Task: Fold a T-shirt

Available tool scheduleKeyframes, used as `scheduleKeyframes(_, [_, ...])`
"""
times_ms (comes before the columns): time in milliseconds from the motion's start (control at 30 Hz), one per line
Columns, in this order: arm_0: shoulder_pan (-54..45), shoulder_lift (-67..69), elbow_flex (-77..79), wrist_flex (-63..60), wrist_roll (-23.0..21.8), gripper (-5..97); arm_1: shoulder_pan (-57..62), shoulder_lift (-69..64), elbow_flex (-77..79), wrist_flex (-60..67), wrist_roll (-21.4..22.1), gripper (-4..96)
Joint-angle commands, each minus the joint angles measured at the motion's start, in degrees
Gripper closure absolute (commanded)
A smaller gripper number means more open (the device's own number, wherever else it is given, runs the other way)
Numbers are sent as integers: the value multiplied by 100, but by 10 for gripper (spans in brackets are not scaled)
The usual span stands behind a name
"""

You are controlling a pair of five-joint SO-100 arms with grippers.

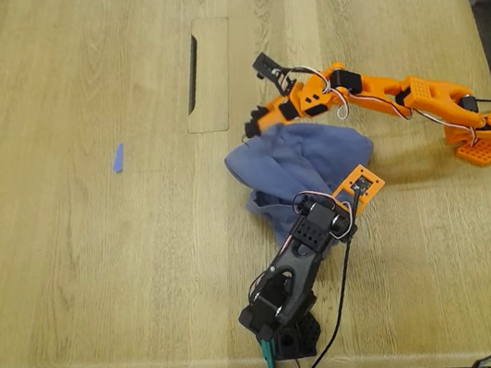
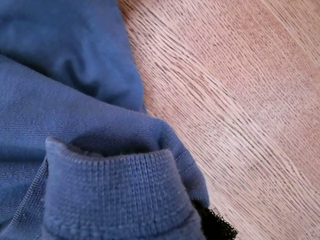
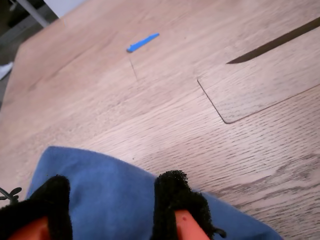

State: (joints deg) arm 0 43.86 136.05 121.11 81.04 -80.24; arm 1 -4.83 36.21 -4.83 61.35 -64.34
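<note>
T-shirt [image 1: 304, 167] lay bunched on the table [image 1: 92, 218], just beside the cable-slot panel [image 1: 207, 73]. My second gripper [image 3: 112, 210] was clamped on its edge nearest that panel. My first gripper's jaw state could not be told; ribbed collar [image 2: 115, 200] sat in the lower middle of its view.

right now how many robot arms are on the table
2: one orange arm reaching in from the exterior view's right to the T-shirt, one black arm from the near edge, its orange-tipped end over the shirt.
</note>
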Motion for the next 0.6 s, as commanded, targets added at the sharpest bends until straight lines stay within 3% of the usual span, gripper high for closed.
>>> scheduleKeyframes(0, [211,281,-369,18,-9,918,-79,369,-202,44,-141,625])
scheduleKeyframes(567, [229,176,-360,-70,-9,918,-413,-53,-237,378,35,629])
